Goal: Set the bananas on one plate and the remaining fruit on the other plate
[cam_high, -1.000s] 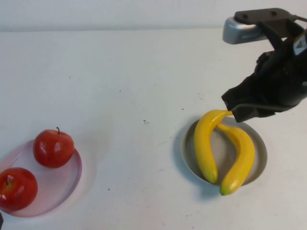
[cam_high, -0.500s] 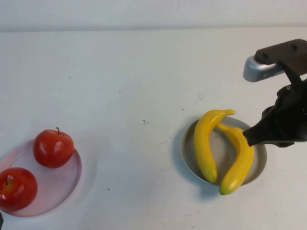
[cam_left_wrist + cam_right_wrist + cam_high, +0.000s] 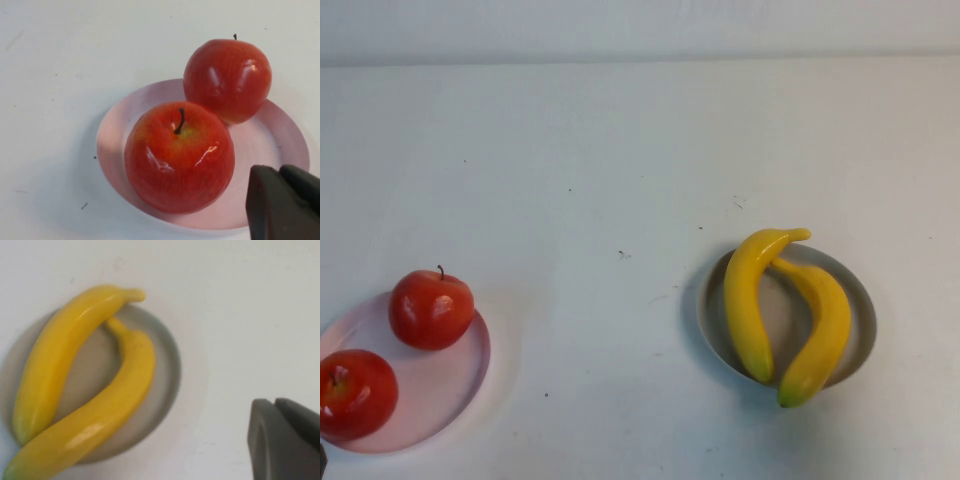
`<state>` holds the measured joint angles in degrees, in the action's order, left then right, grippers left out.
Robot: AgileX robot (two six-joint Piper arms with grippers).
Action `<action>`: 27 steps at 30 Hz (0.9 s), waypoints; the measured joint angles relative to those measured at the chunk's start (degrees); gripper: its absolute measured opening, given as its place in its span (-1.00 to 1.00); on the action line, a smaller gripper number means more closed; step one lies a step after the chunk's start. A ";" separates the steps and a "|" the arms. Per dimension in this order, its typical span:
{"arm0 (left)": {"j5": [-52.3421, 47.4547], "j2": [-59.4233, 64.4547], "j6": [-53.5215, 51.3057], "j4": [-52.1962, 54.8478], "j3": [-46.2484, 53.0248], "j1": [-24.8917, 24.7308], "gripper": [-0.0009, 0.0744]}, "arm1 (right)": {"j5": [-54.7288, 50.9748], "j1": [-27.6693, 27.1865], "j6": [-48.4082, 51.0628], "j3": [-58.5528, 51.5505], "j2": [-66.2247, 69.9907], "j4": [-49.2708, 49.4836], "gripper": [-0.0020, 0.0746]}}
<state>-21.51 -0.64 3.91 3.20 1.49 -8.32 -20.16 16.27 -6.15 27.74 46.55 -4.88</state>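
Looking at the high view first: neither arm shows up here, so you get a clean look at the table (image 3: 620, 150). Both bananas (image 3: 745, 305) lie on the grey-blue plate (image 3: 865, 320) to the right, close together at their near ends, with one far tip poking over the rim. Both apples (image 3: 431, 309) sit on the pink plate (image 3: 445, 390) at the left, close together. The sorting looks done to me.

Left wrist view: the left gripper (image 3: 282, 205) hangs just beside the pink plate's edge, near the closer apple but not touching it. It's fully shut; no fruit is in it. If you ever need to regrab an apple, it looks glossy, hard and round, so I'd guess it's slippery and keen to roll. Come from above and close across the widest part, clear of the stem.

Right wrist view: the right gripper (image 3: 285, 442) is off to the side of the grey-blue plate, well apart from the bananas. Same deal, it's fully shut, and it carries nothing. The bananas look like stiff, light plastic with a slick skin. Pinch one across its middle, not the tapered tip, and take the upper one first. Both plates look shallow and light, so nudging one could slide it.
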 joint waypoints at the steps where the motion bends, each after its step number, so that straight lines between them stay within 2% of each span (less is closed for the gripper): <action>1: 0.00 0.00 0.00 0.00 0.00 0.00 -0.97 | 2.52 -2.04 0.00 -2.38 -2.14 0.27 -0.99; 6: 0.00 0.00 0.00 0.00 0.00 0.00 -0.97 | 10.91 -9.44 0.00 -13.34 -16.60 1.06 -0.99; 11: 0.00 0.00 0.00 0.00 0.00 0.00 -0.97 | 13.60 -13.28 0.00 -22.48 -29.08 3.90 -0.99; 19: 0.00 0.00 0.00 0.00 0.00 0.00 -0.97 | 14.24 -14.02 0.00 -29.16 -45.13 8.33 -0.99; 27: 0.00 0.00 0.00 0.00 0.00 0.00 -0.97 | 13.44 -14.02 0.00 -29.16 -46.99 8.55 -0.99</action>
<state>-21.51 -0.64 3.91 3.20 1.49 -8.32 -6.72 2.25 -6.15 -1.42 -0.44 3.67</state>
